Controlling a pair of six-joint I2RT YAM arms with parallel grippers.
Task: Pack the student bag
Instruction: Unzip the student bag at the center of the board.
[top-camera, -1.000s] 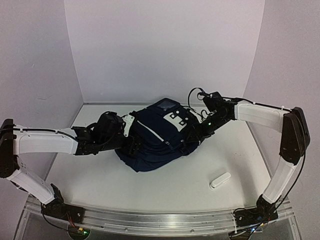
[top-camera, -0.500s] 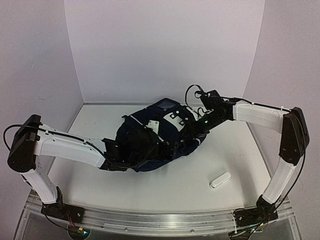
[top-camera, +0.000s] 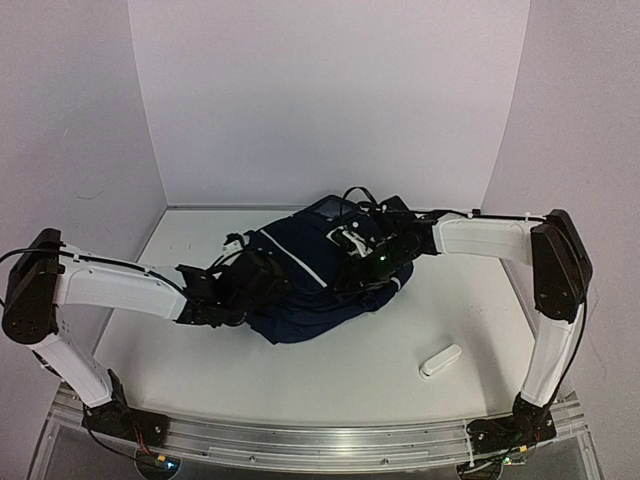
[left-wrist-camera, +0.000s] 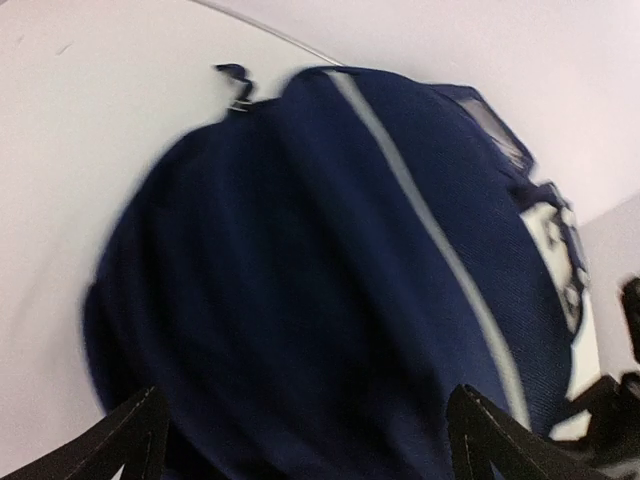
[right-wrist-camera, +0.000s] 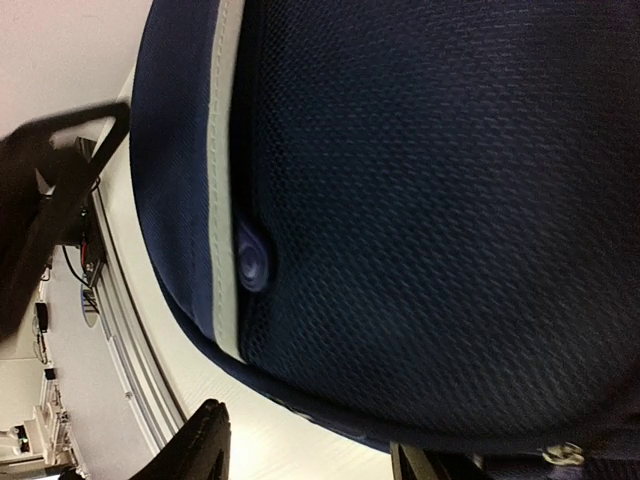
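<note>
Your left gripper (top-camera: 262, 280) and right gripper (top-camera: 372, 268) both sit, fingers apart, at the student bag (top-camera: 300, 295) toward the table's (top-camera: 330, 375) far edge.

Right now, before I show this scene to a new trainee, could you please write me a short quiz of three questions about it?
1. True or false: the small white oblong object lies on top of the dark navy fabric backpack.
2. Which colour has the thin stripe across the backpack? A) red B) white C) yellow
3. Short answer: which is nearer to the white object, the left tool or the right tool?

Key
1. False: it lies on the white table, apart from the backpack.
2. B
3. The right tool.
</note>
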